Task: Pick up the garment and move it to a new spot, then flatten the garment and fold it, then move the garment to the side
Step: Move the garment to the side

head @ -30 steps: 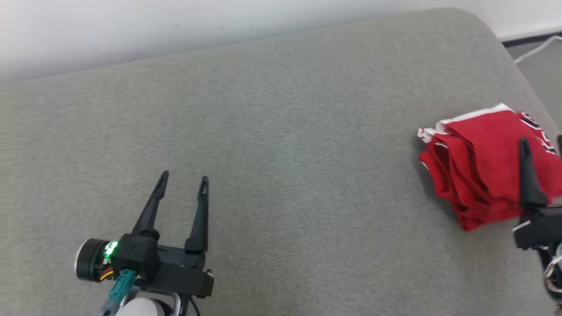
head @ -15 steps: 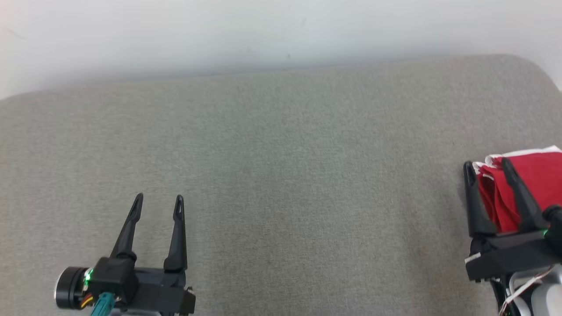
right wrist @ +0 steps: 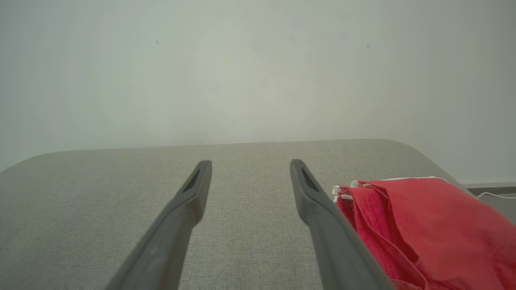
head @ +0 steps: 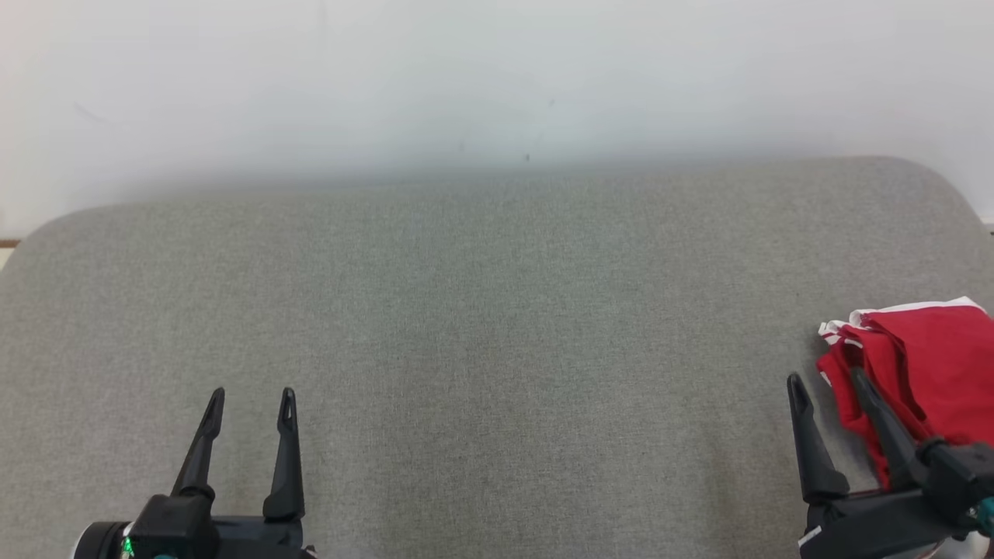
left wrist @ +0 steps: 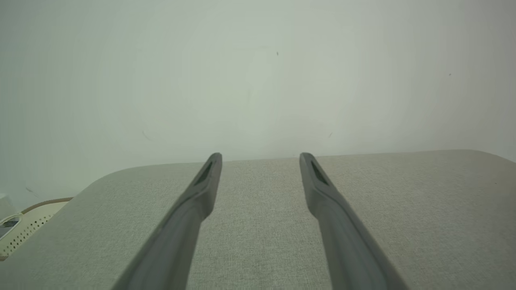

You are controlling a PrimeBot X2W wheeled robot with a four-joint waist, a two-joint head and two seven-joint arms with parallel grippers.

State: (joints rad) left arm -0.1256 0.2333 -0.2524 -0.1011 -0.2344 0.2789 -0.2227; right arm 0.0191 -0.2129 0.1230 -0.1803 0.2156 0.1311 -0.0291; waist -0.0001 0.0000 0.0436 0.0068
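Observation:
A red garment with white trim lies folded in a small stack at the right edge of the grey padded surface. In the right wrist view the garment sits just right of my right finger. My right gripper stands open at the lower right, its fingers beside the stack's left edge, nothing between them. Down at the lower left my left gripper is open and empty, far from the cloth. The left wrist view shows the left gripper over bare grey fabric.
A white wall rises behind the surface's far edge. The surface's corners are rounded. A pale perforated object lies off the surface's left corner. A white cable runs on the floor past the right end.
The head camera has tilted up and swung left, so the wall fills more of the picture and the garment sits at the right border. Both grippers stay open.

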